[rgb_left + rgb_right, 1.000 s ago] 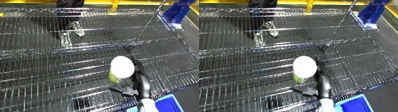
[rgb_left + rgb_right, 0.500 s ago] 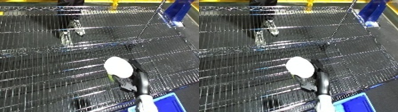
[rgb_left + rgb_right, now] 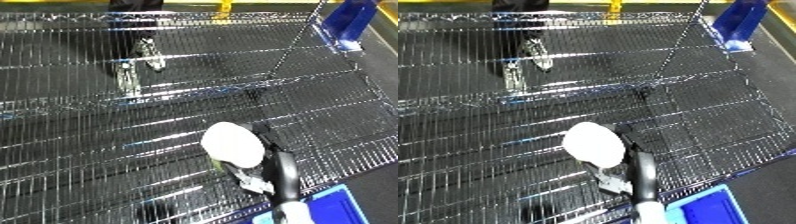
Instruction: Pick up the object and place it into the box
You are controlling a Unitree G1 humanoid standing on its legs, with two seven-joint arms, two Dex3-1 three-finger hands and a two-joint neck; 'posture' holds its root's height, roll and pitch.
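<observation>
A small round container [image 3: 233, 145] with a white end facing me and a green-yellow side is in my right hand [image 3: 269, 172], above the wire mesh surface [image 3: 107, 150]. The black fingers and thumb curl round its lower right side, so the hand is shut on it. The forearm comes up from the lower edge. A corner of the blue bin [image 3: 327, 207] shows at the bottom right, just right of the wrist. The left hand shows in neither view.
A thin metal rod [image 3: 293, 45] slants across the upper right of the mesh. A blue object [image 3: 348, 24] stands at the far right corner. The mesh surface ends at a dark edge on the right [image 3: 767, 165].
The container has come closer to the camera and turned, so its white end now hides most of the green side. The hand has closed round it. The view has shifted slightly.
</observation>
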